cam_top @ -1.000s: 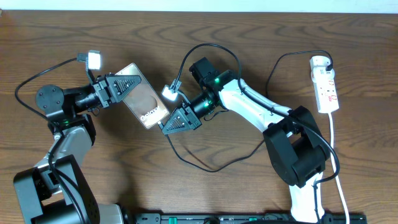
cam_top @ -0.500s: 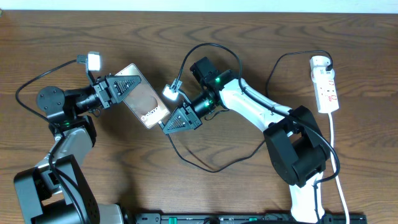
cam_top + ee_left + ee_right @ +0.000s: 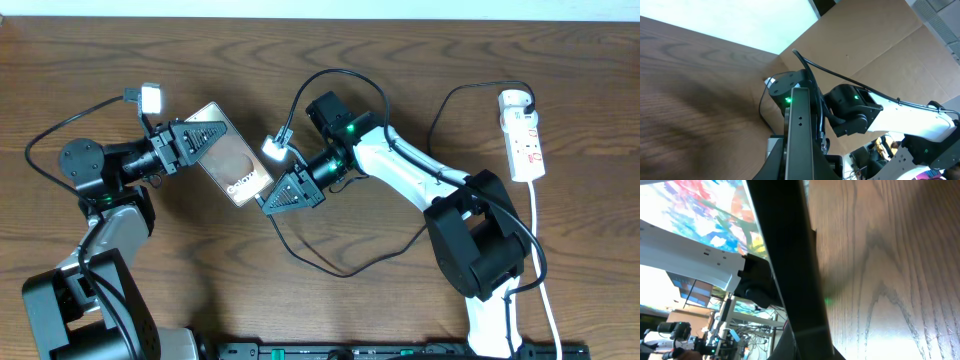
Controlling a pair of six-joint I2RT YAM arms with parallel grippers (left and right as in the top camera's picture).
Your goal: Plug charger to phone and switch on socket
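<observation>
The phone [image 3: 235, 168], a brown slab with white "Galaxy" lettering, is held tilted above the table. My left gripper [image 3: 205, 138] is shut on its upper left end; in the left wrist view it is not clearly seen. My right gripper [image 3: 272, 200] is shut at the phone's lower right end, on the plug end of the charger, whose thin black cable [image 3: 330, 268] loops across the table below. The plug tip itself is hidden. The right wrist view shows a dark bar [image 3: 790, 270] over wood, with a white arm and the room's equipment on the left. The white socket [image 3: 524, 135] lies far right.
The socket's white cord [image 3: 545, 270] runs down the right edge past the right arm's base [image 3: 480, 250]. A black cable [image 3: 450, 100] curves into the socket's top end. The left arm's base [image 3: 85, 165] is at the left. A black rail [image 3: 380, 352] lines the front edge.
</observation>
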